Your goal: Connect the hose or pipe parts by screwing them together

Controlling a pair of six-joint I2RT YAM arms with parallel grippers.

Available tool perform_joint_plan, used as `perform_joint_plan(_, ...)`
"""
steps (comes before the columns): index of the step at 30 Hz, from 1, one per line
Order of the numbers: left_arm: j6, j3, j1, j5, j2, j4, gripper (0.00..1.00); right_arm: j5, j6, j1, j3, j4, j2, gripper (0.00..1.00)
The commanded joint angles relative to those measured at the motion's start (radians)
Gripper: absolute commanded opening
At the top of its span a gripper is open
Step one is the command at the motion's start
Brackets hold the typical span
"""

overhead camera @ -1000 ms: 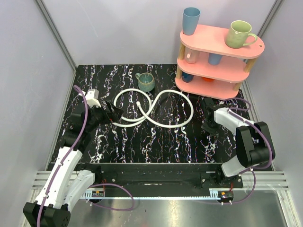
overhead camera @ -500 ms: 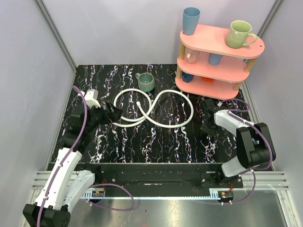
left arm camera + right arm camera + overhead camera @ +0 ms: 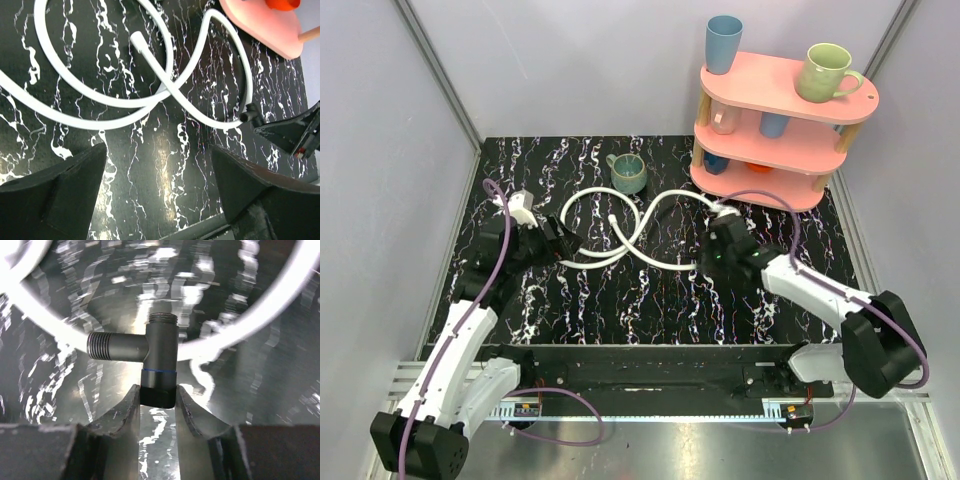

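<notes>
**pipefan:** What's the right gripper (image 3: 157,393) doing here?

**yam_watcher:** It's pinching a dark T-shaped fitting (image 3: 159,360) by its bottom end, one finger pressed on each side. The threaded end sticks up at 12 o'clock and the ribbed side arm pokes out at 9 o'clock. A white curve of hose runs right behind it, low over the black marbled table (image 3: 620,300).

**pipefan:** And the left one?

**yam_watcher:** The left gripper (image 3: 159,152) is spread wide with nothing between the fingers, just bare tabletop. It sits at the 9 o'clock edge of the white hose (image 3: 660,262).

**pipefan:** So where's the hose stuff overall?

**yam_watcher:** From above, the one white hose lies mid-table in loops that cross over each other, kind of a figure eight. One white end tip (image 3: 139,42) lies loose inside the left loop, touching nothing. The right gripper is at about 4 o'clock on the right loop. In the left wrist view the hose's right loop runs behind that dark fitting, but I honestly can't tell if they're touching.

**pipefan:** Anything else around?

**yam_watcher:** There's a green mug (image 3: 628,174) at 12 o'clock just past the loops, and a pink shelf (image 3: 770,80) with cups on it at 2 o'clock in the far corner.
</notes>
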Motion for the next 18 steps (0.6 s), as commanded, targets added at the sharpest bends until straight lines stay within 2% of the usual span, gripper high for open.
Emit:
perform_joint_plan(1,-0.029,0.043,-0.001,0.048,0.008,-0.018,0.89,-0.033,-0.246,0.216,0.05,0.172,-0.008,0.12)
perform_joint_plan(5,-0.049,0.056,-0.001,0.172,0.029,-0.019,0.89,-0.123,-0.347,0.346,0.026,0.4,-0.007,0.09)
perform_joint_plan(7,-0.054,0.057,-0.001,0.287,0.052,-0.007,0.89,-0.181,-0.401,0.367,0.001,0.477,0.002,0.09)
perform_joint_plan(8,-0.058,0.056,-0.001,0.327,0.061,-0.002,0.89,-0.274,-0.425,0.367,-0.013,0.569,0.009,0.09)
perform_joint_plan(9,-0.06,0.057,-0.001,0.404,0.071,0.007,0.89,-0.307,-0.451,0.37,-0.029,0.621,0.015,0.09)
perform_joint_plan(11,-0.068,0.057,-0.001,0.474,0.101,0.014,0.88,-0.385,-0.507,0.378,-0.074,0.768,0.026,0.09)
perform_joint_plan(14,-0.066,0.056,-0.002,0.56,0.135,0.018,0.85,-0.476,-0.58,0.389,-0.086,0.849,0.029,0.09)
perform_joint_plan(18,-0.074,0.053,-0.001,0.624,0.16,0.04,0.85,-0.574,-0.635,0.395,-0.057,0.843,0.039,0.09)
